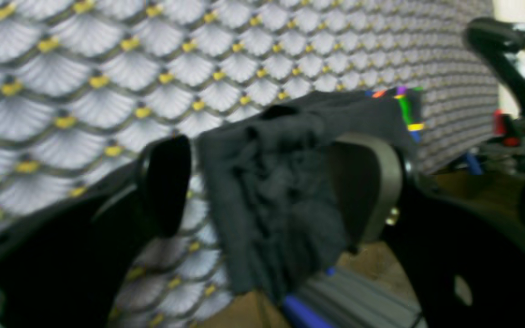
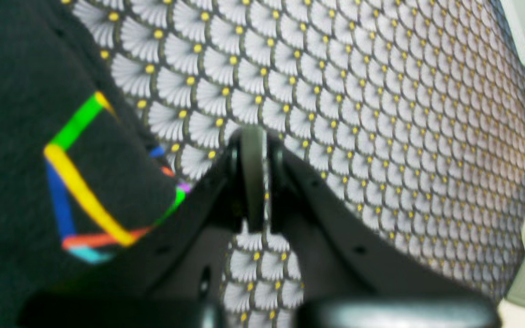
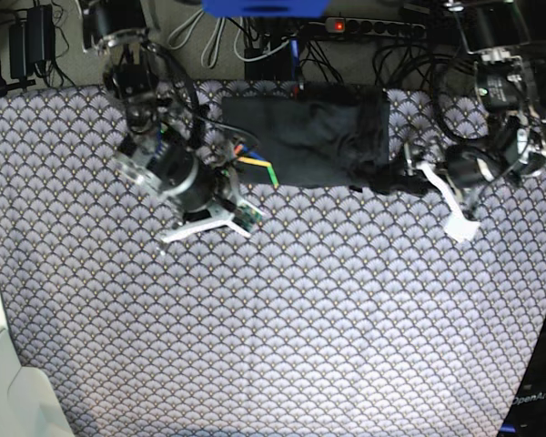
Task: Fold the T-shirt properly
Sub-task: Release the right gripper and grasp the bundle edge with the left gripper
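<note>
The charcoal-black T-shirt point(image 3: 318, 137) lies folded into a wide band at the far middle of the scallop-patterned tablecloth point(image 3: 282, 309). Its rainbow-coloured lines point(image 3: 255, 164) show at its left end. My left gripper point(image 1: 267, 150) is at the shirt's right end, open. A bunched fold of the shirt point(image 1: 271, 200) lies below the fingers, touching neither of them. In the right wrist view my right gripper point(image 2: 253, 177) is shut on nothing, hovering just right of the printed corner point(image 2: 80, 182).
Cables and a power strip point(image 3: 364, 25) run along the floor behind the table's far edge. The table's right edge point(image 1: 454, 159) is well to the right of the left gripper. A white box point(image 3: 5, 382) stands at the near left corner.
</note>
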You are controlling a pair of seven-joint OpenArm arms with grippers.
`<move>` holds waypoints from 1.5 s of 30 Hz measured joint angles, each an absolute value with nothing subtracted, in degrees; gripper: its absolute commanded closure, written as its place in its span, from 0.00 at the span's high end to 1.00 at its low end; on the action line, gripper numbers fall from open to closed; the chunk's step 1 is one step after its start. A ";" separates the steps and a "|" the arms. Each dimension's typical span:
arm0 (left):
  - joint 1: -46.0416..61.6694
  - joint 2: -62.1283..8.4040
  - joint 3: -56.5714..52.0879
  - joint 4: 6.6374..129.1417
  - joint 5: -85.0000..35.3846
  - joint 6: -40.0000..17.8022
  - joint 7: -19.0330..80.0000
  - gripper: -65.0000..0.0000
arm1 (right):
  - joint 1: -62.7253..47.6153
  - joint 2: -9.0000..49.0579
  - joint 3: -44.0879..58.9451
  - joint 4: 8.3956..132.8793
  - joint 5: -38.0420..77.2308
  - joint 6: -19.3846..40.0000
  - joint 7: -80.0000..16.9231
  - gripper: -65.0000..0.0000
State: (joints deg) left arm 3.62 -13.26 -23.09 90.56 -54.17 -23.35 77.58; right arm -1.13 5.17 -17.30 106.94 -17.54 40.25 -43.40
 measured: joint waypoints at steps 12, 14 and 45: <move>6.59 -12.78 -22.46 87.68 -53.58 -22.92 76.53 0.75 | -1.48 5.85 -17.10 107.28 -17.56 40.25 -43.46 0.00; 6.55 -13.02 -22.50 87.13 -53.47 -22.92 76.40 0.75 | -1.41 5.85 -17.10 107.28 -17.56 40.25 -43.48 0.00; 5.43 -10.46 -14.81 77.60 -56.38 -23.57 73.56 0.38 | -1.02 5.96 -16.38 107.66 -17.45 40.27 -43.33 0.00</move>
State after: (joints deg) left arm 5.43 -10.46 -14.81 77.60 -56.38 -23.57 73.56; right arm -1.02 5.96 -16.38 107.66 -17.45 40.27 -43.33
